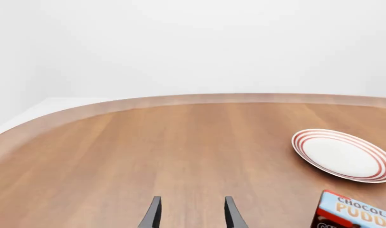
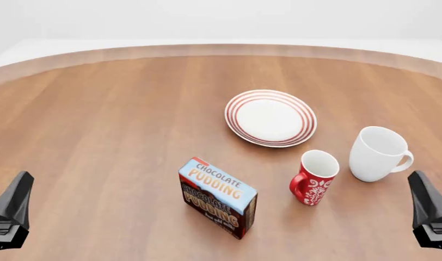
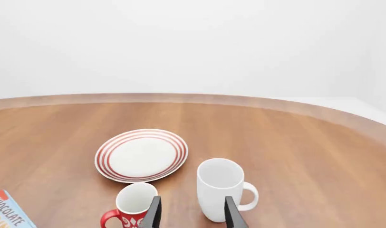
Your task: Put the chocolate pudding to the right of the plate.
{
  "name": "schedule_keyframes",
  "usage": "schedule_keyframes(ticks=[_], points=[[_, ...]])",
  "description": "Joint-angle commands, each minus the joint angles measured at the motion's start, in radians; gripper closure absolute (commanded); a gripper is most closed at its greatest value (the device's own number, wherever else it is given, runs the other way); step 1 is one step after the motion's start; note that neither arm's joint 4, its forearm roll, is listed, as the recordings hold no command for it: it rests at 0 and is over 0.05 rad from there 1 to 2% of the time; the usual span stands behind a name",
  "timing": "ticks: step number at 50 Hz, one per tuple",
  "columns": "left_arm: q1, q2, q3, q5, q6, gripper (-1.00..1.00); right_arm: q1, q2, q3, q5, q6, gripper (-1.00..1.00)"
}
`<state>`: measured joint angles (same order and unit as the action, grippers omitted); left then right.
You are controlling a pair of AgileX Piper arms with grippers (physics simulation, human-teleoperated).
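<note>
Chocolate pudding (image 2: 218, 198) is seen standing on the wooden table (image 2: 112, 125), near the front edge, slightly left of centre in the front view. Blue lettered top faces up, brown side faces the camera; the carton is rotated so its long axis runs from 10 to 4 o'clock.

Plate (image 2: 270, 118) lies flat at roughly 1 o'clock from the carton, well apart from it, nothing on it.

Red mug (image 2: 314, 177) is placed upright at 3 o'clock from the carton, near but not touching, and at about 5 o'clock from the plate, just clear of its rim. White mug (image 2: 379, 153) stands upright at 2 o'clock from the red mug, close beside it, handle turned to the right. Both mugs occupy the area right of and in front of the plate.

Left gripper (image 1: 191, 214): fingers parted with a clear gap between the tips, nothing held, bare table between them. It is seen at the bottom-left corner of the front view, well apart from the carton, which shows only partly at the edge of the left wrist view.

Right gripper (image 3: 191, 213): fingers likewise parted, nothing held. It sits at the bottom-right corner of the front view; in its wrist view the two mugs are framed just beyond the fingertips, not touched.
</note>
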<state>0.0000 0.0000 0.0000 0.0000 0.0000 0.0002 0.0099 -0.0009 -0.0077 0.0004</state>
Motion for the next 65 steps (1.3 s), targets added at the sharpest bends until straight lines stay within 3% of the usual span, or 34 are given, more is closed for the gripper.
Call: schedule_keyframes(ticks=[1, 12, 13, 16, 20, 23, 29, 31, 37, 38, 40, 41, 43, 49, 60, 61, 65], points=[[0.0, 0.0, 0.0, 0.0, 0.0, -1.0, 0.001, 0.047, -0.001, -0.04, 0.001, -1.0], [0.0, 0.0, 0.0, 0.0, 0.0, -1.0, -0.02, 0.084, -0.004, -0.063, 0.01, -1.0], [0.0, 0.0, 0.0, 0.0, 0.0, -1.0, 0.008, 0.075, -0.031, -0.018, -0.008, -1.0], [0.0, 0.0, 0.0, 0.0, 0.0, -1.0, 0.037, 0.118, -0.077, -0.001, -0.047, -1.0], [0.0, 0.0, 0.0, 0.0, 0.0, -1.0, 0.039, 0.213, -0.2, 0.039, 0.005, -1.0], [0.0, 0.0, 0.0, 0.0, 0.0, -1.0, 0.094, 0.298, -0.315, 0.084, 0.02, -1.0], [0.0, 0.0, 0.0, 0.0, 0.0, -1.0, 0.176, 0.438, -0.441, 0.11, 0.034, -1.0], [0.0, 0.0, 0.0, 0.0, 0.0, -1.0, 0.244, 0.498, -0.514, 0.13, 0.032, -1.0], [0.0, 0.0, 0.0, 0.0, 0.0, -1.0, 0.317, 0.565, -0.58, 0.163, -0.008, -1.0], [0.0, 0.0, 0.0, 0.0, 0.0, -1.0, 0.33, 0.584, -0.594, 0.175, -0.041, -1.0], [0.0, 0.0, 0.0, 0.0, 0.0, -1.0, 0.347, 0.605, -0.62, 0.194, -0.026, -1.0], [0.0, 0.0, 0.0, 0.0, 0.0, -1.0, 0.369, 0.626, -0.632, 0.204, -0.055, -1.0], [0.0, 0.0, 0.0, 0.0, 0.0, -1.0, 0.385, 0.65, -0.645, 0.221, -0.053, -1.0], [0.0, 0.0, 0.0, 0.0, 0.0, -1.0, 0.419, 0.709, -0.692, 0.273, -0.099, -1.0], [0.0, 0.0, 0.0, 0.0, 0.0, -1.0, 0.462, 0.847, -0.775, 0.32, -0.115, -1.0], [0.0, 0.0, 0.0, 0.0, 0.0, -1.0, 0.472, 0.871, -0.779, 0.321, -0.144, -1.0], [0.0, 0.0, 0.0, 0.0, 0.0, -1.0, 0.497, 0.892, -0.805, 0.354, -0.171, -1.0]])
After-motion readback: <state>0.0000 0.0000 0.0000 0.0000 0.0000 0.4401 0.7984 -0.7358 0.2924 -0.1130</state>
